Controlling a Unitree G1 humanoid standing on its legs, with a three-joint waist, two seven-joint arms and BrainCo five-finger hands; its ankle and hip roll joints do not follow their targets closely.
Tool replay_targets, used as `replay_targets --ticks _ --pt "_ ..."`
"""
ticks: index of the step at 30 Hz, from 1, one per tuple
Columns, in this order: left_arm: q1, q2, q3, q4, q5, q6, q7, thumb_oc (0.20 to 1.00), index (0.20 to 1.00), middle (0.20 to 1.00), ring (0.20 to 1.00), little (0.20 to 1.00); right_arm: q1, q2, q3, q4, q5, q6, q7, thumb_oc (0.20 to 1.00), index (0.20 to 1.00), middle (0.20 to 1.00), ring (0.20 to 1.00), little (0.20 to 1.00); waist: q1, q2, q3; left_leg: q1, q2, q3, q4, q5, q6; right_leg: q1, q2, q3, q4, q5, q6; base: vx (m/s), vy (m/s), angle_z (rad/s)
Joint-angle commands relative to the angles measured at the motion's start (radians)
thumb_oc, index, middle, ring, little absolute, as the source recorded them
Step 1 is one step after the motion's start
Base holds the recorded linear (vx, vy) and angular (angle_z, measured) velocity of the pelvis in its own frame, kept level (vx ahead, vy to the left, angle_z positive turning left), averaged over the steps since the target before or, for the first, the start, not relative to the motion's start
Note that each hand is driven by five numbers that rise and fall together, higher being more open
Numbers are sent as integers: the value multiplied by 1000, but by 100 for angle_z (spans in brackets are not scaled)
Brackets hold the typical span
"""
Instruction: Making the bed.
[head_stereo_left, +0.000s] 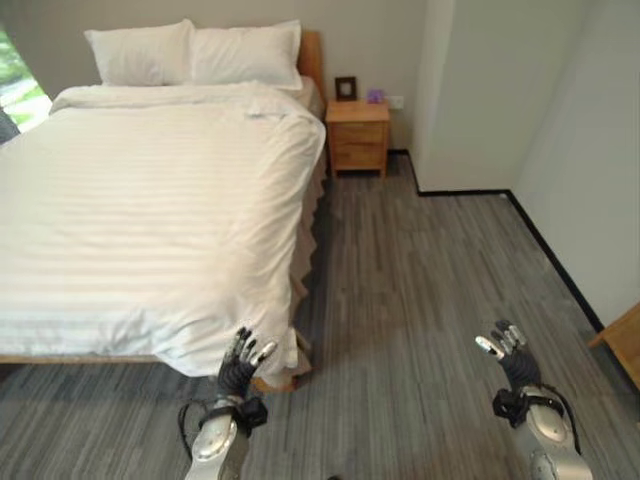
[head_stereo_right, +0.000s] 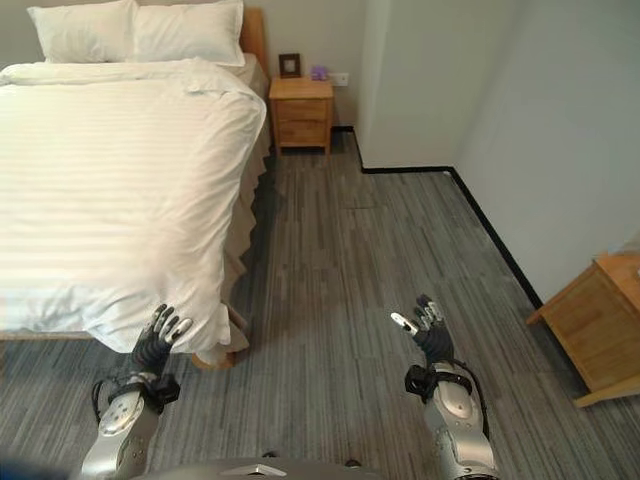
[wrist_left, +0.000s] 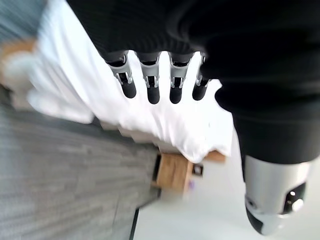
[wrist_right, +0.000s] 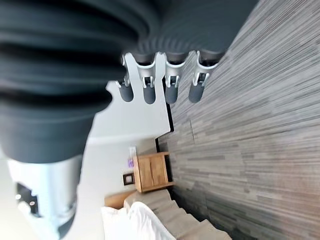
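A bed with a white striped duvet spread over it fills the left of the room. Two white pillows lean at its headboard. The duvet's near corner hangs over the foot of the bed. My left hand is raised just in front of that corner, fingers straight, holding nothing. My right hand is up over the grey floor, well to the right of the bed, fingers relaxed and empty.
A wooden nightstand with a small dark frame stands beside the headboard. A white wall corner juts out to the right of it. Another wooden cabinet sits at the right. Grey plank floor runs between bed and wall.
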Motion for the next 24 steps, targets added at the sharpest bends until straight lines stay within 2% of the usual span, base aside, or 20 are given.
replay_targets --ticks 1,4,5,6,7,9,10,11,13,14,15,16,17,18,19,20,21,22,23,24 --pt "-65 64 27 -9 28 -49 2 1000 1000 1000 1000 1000 -55 -16 -24 -31 -12 -56 2 1000 1000 1000 1000 1000 22 -27 14 23 -35 15 60 -72 24 -75 -50 -15 51 83 42 25 90 1" --pt "-88 66 25 -1 34 -51 11 1000 1000 1000 1000 1000 -60 -18 -21 2 -24 -48 -2 1000 1000 1000 1000 1000 24 -22 32 14 -46 32 66 -81 39 -116 -76 -24 129 74 56 33 157 -1" --pt "-118 80 11 -3 43 -49 16 1000 1000 1000 1000 1000 -58 -23 -14 26 -36 -42 0 1000 1000 1000 1000 1000 16 -10 65 28 -58 40 68 -99 70 -247 -107 5 400 126 73 44 239 -19" --pt "-119 80 11 -3 43 -49 16 1000 1000 1000 1000 1000 -59 -23 -14 26 -36 -42 0 1000 1000 1000 1000 1000 18 -12 65 27 -61 43 67 -99 71 -254 -109 9 409 123 74 145 341 -34" --pt "-127 83 7 -3 45 -49 27 1000 1000 1000 1000 1000 -55 -16 -7 38 -37 -40 -6 1000 1000 1000 1000 1000 11 2 91 66 -63 45 60 -117 94 -319 -123 5 566 186 78 102 145 -23" --pt "-130 85 7 0 45 -48 38 1000 1000 1000 1000 1000 -53 -11 -6 45 -31 -43 -10 1000 1000 1000 1000 1000 5 2 105 83 -59 45 61 -134 97 -368 -125 10 600 189 78 242 96 -9" --pt "-151 95 0 9 38 -50 60 1000 1000 1000 1000 1000 -52 -2 -4 54 -21 -42 -13 1000 1000 1000 1000 1000 -15 -4 112 122 -49 43 53 -157 85 -439 -122 -1 540 169 81 308 18 -20" --pt "-153 95 0 11 38 -51 60 1000 1000 1000 1000 1000 -52 -2 -4 54 -20 -42 -13 1000 1000 1000 1000 1000 -15 -1 113 125 -45 43 51 -159 84 -436 -119 -3 539 167 80 385 -40 -25" --pt "-173 106 -5 8 28 -61 75 1000 1000 1000 1000 1000 -49 2 -8 71 -1 -50 -17 1000 1000 1000 1000 1000 -57 -7 123 195 -27 15 33 -193 53 -469 -82 -14 303 187 86 540 -127 -3" --pt "-194 115 -13 23 33 -65 84 1000 1000 1000 1000 1000 -53 -4 1 88 -1 -48 -21 1000 1000 1000 1000 1000 -90 -22 119 246 -13 -10 10 -209 27 -493 -58 -3 112 224 105 732 -190 22" --pt "-205 115 -18 35 37 -63 87 1000 1000 1000 1000 1000 -53 -5 7 95 -6 -44 -21 1000 1000 1000 1000 1000 -102 -21 113 266 0 -20 10 -220 12 -495 -41 -5 37 243 112 550 -141 48" --pt "-205 114 -18 37 37 -64 87 1000 1000 1000 1000 1000 -53 -6 7 95 -6 -44 -21 1000 1000 1000 1000 1000 -105 -11 116 271 11 -21 10 -224 10 -480 -32 -14 20 249 111 428 -112 49" --pt "-218 115 -23 39 40 -64 89 1000 1000 1000 1000 1000 -50 -6 7 93 -13 -42 -19 1000 1000 1000 1000 1000 -120 -19 109 299 18 -31 10 -227 -1 -505 -25 -15 -15 261 118 488 -132 16" --pt "-218 112 -28 36 35 -68 89 1000 1000 1000 1000 1000 -43 -6 6 88 -20 -37 -18 1000 1000 1000 1000 1000 -132 -13 102 328 37 -41 10 -226 -11 -509 -20 -48 -13 271 123 709 -188 -1" --pt "-215 107 -40 29 25 -68 81 1000 1000 1000 1000 1000 -28 -9 1 80 -20 -34 -16 1000 1000 1000 1000 1000 -143 -17 93 342 42 -53 33 -213 -19 -500 -19 -43 16 288 115 791 -188 51" --pt "-213 98 -49 25 18 -69 74 1000 1000 1000 1000 1000 -19 -15 -5 75 -14 -37 -10 1000 1000 1000 1000 1000 -157 -2 85 357 67 -60 88 -177 -40 -490 -10 -42 63 285 97 907 -263 99" --pt "-207 81 -66 25 -13 -74 67 1000 1000 1000 1000 1000 -18 -30 -6 81 3 -46 -10 1000 1000 1000 1000 1000 -166 18 75 294 101 -73 279 16 -86 -474 14 -32 114 255 52 666 -210 112" --pt "-206 80 -66 25 -13 -74 67 1000 1000 1000 1000 1000 -18 -30 -6 82 3 -47 -10 1000 1000 1000 1000 1000 -169 16 71 289 98 -77 279 19 -87 -478 10 -33 115 255 52 631 -283 97" --pt "-207 74 -66 29 -47 -72 66 1000 1000 1000 1000 1000 -22 -41 -7 75 19 -50 -10 1000 1000 1000 1000 1000 -161 19 74 228 118 -58 416 129 -107 -446 29 -29 155 213 23 726 -476 105" --pt "-218 71 -67 27 -86 -71 64 1000 1000 1000 1000 1000 -47 -56 -11 59 63 -69 -27 1000 1000 1000 1000 1000 -137 -18 101 40 124 -21 736 203 -86 -346 37 -33 148 158 -39 994 -675 95"
